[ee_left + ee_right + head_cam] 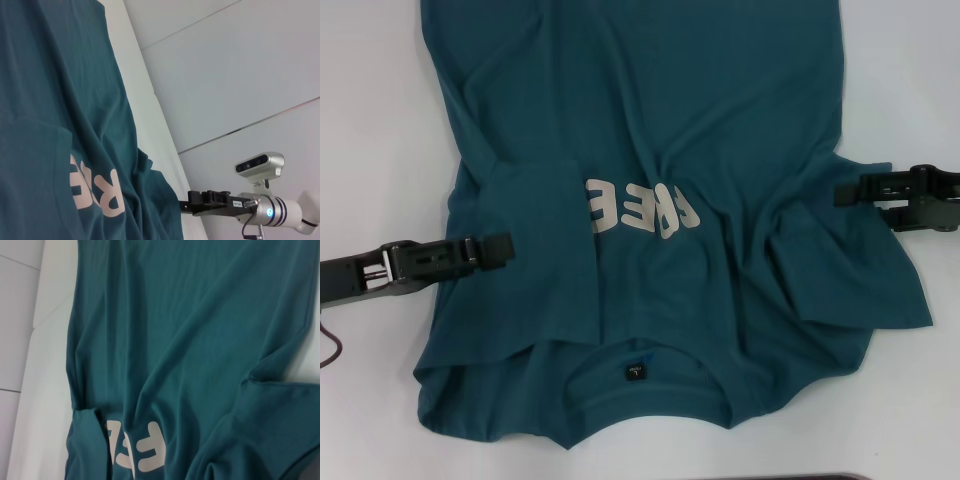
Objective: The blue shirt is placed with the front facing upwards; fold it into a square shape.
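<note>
End effectors (505,250) (842,192) flank blue shirt (720,130) edges.

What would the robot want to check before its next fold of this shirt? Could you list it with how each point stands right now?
1. Front faces up: ok. The lettering shows on top of the shirt.
2. Left sleeve folded in: ok. A flap lies over the chest and covers the start of the lettering.
3. Right sleeve folded in: not ok. It still sticks out, bunched.
4. Cloth flat: not ok. Wrinkles run across the body.
5. Left gripper at the shirt's left edge: ok; whether it holds cloth: cannot tell.
6. Right gripper at the right edge: ok; whether it holds cloth: cannot tell.
</note>
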